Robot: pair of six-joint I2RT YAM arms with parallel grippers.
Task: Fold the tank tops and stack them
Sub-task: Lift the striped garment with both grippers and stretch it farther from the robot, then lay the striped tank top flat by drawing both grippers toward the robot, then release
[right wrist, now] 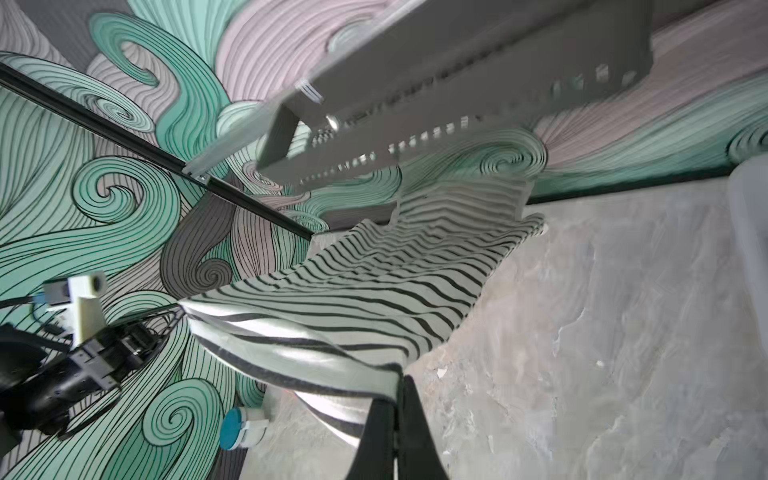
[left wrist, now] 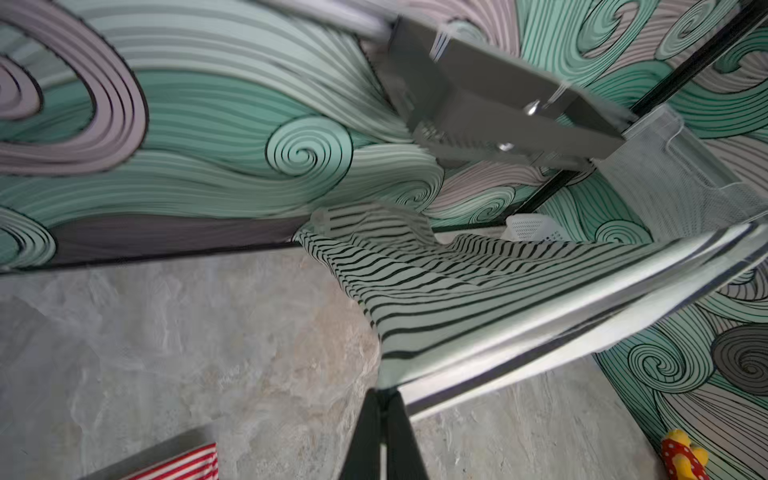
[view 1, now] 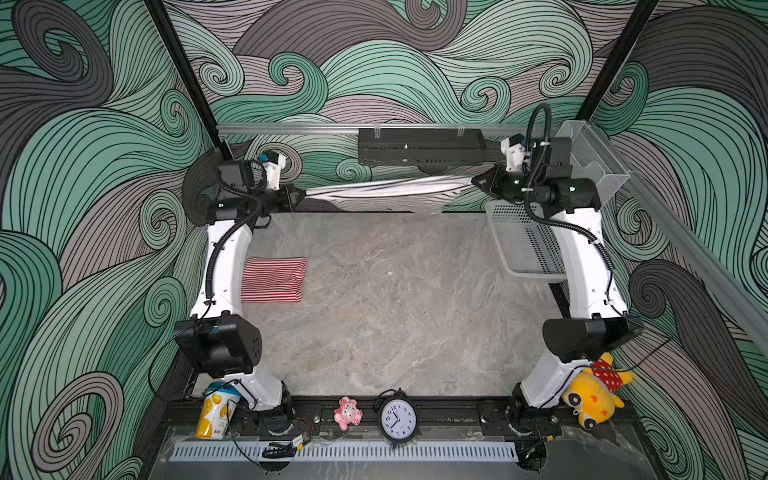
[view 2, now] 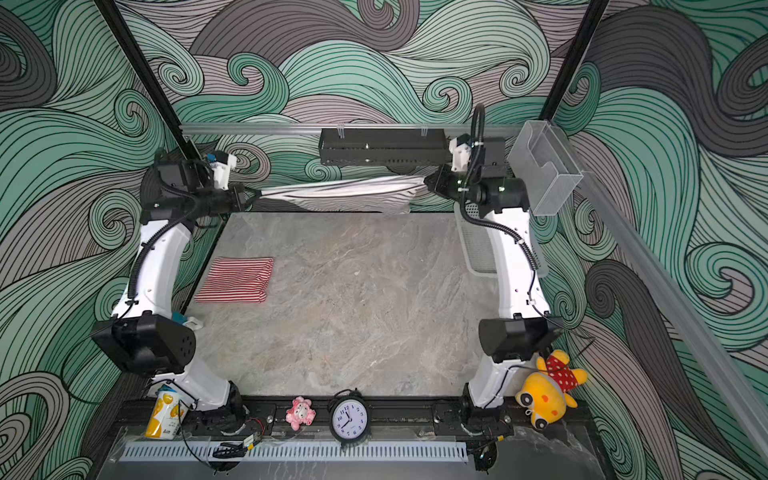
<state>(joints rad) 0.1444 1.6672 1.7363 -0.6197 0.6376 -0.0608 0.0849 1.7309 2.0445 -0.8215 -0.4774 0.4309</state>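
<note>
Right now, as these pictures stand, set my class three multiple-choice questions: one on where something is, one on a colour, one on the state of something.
1. Where is the red-striped top?
A. Folded on the left side of the table
B. On the table's right side
C. Held in the air

2. What colour are the stripes on the hanging top?
A. Blue
B. Black
C. Green

3. How do the left gripper and right gripper stand?
A. Both open and empty
B. Both shut on the hanging top
C. One shut, one open

Answers:
1 A: in both top views it lies flat at the left.
2 B: the wrist views show black lines on white.
3 B: each pinches one end, and the cloth is stretched between them.
</note>
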